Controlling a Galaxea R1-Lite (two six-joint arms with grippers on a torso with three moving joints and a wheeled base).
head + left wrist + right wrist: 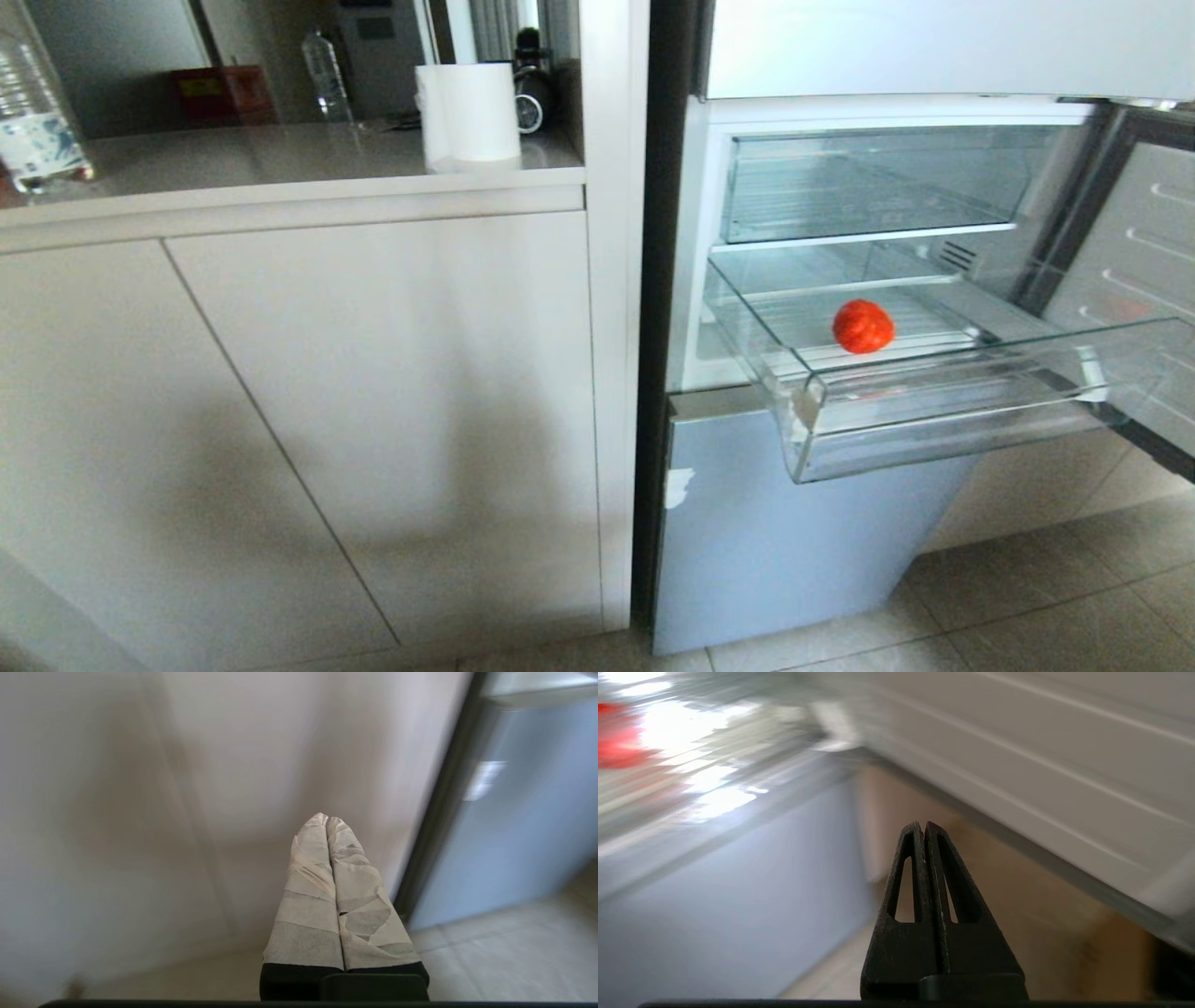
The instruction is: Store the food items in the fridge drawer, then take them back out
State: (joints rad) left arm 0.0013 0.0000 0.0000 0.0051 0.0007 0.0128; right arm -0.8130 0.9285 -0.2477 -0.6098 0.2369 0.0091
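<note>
One red, lumpy food item [863, 326] lies on the ribbed floor of the clear fridge drawer [934, 411], which stands pulled out of the open fridge. Neither arm shows in the head view. In the right wrist view my right gripper [923, 824] is shut and empty, low beside the fridge's blue-grey lower front [738, 882], with the food item [619, 737] a red smear far off to one side. My left gripper [326, 817], its fingers wrapped in pale tape, is shut on nothing and points at the cabinet door [187, 788].
A second clear drawer [868, 182] sits higher in the fridge. The open fridge door [1134, 252] stands at the right. A white cabinet [327, 401] with a counter holding a paper roll [471, 112] and bottles [33, 103] fills the left. Tiled floor [1046, 597] lies below.
</note>
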